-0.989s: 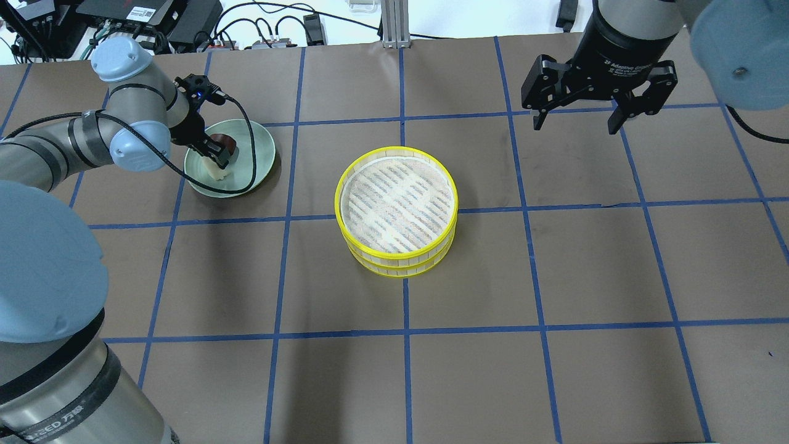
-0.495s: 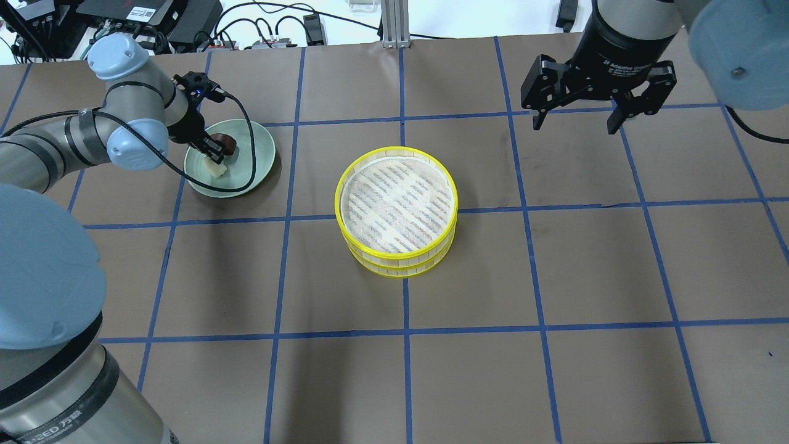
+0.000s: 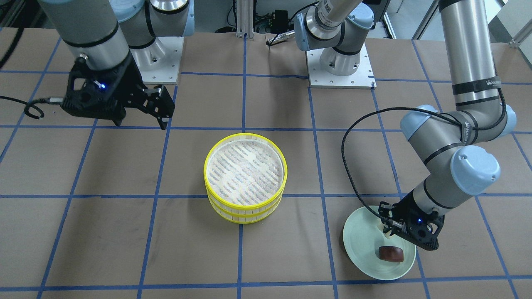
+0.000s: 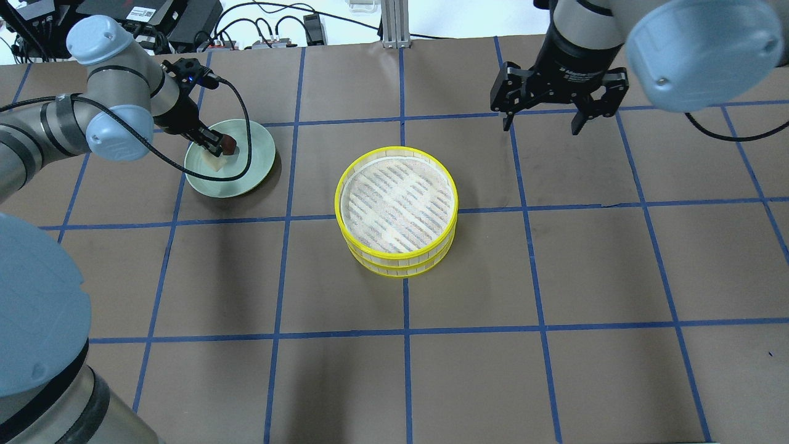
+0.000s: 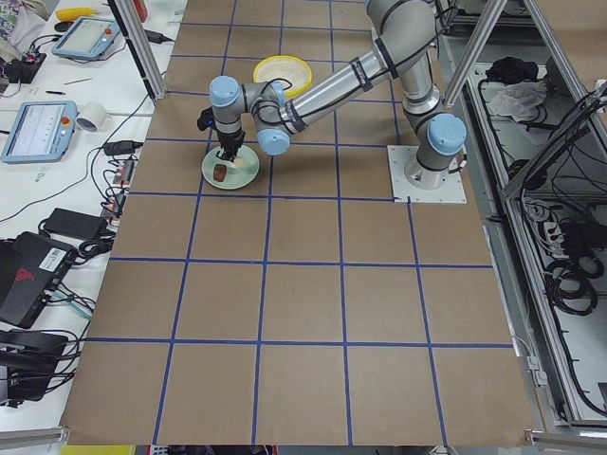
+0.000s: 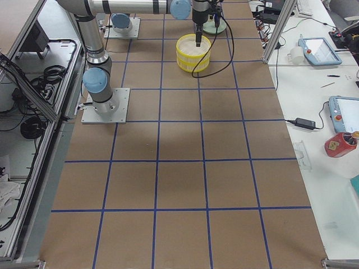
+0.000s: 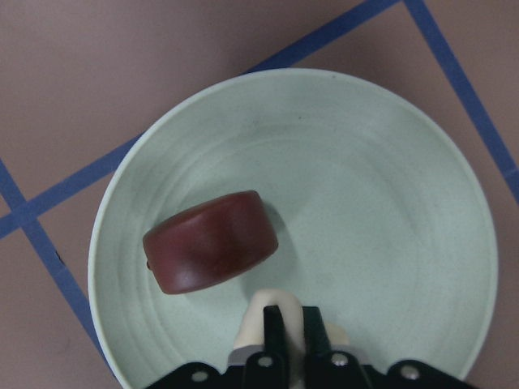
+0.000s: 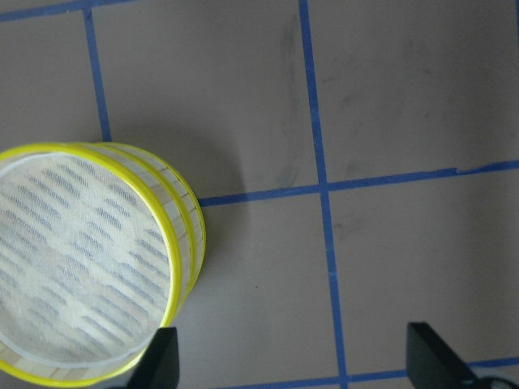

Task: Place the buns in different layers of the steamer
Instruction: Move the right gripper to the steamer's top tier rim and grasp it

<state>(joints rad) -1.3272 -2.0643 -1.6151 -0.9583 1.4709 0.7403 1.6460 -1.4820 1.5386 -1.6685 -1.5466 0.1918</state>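
The two steamer layers are stacked mid-table; the upper layer's yellow rim (image 4: 394,149) sits on the lower layer (image 4: 400,269), and the mesh floor holds nothing. They also show in the front view (image 3: 245,134) and the right wrist view (image 8: 174,235). The pale green plate (image 4: 256,157) holds the reddish-brown bun (image 4: 229,145) (image 7: 211,241). My left gripper (image 4: 213,150) (image 7: 293,316) is shut on the cream-white bun (image 4: 214,164) (image 7: 261,312), low over the plate. My right gripper (image 4: 540,120) (image 3: 141,123) is open and empty, above the table behind and right of the steamer.
The left arm's black cable (image 4: 246,132) loops over the plate. Electronics and cables (image 4: 123,18) and an aluminium post (image 4: 391,24) line the table's far edge. The arm base plates (image 3: 341,66) stand on the robot's side.
My right gripper has moved left, toward the steamer, still open. My left arm has shifted back a little over the plate with the cream-white bun between its fingers.
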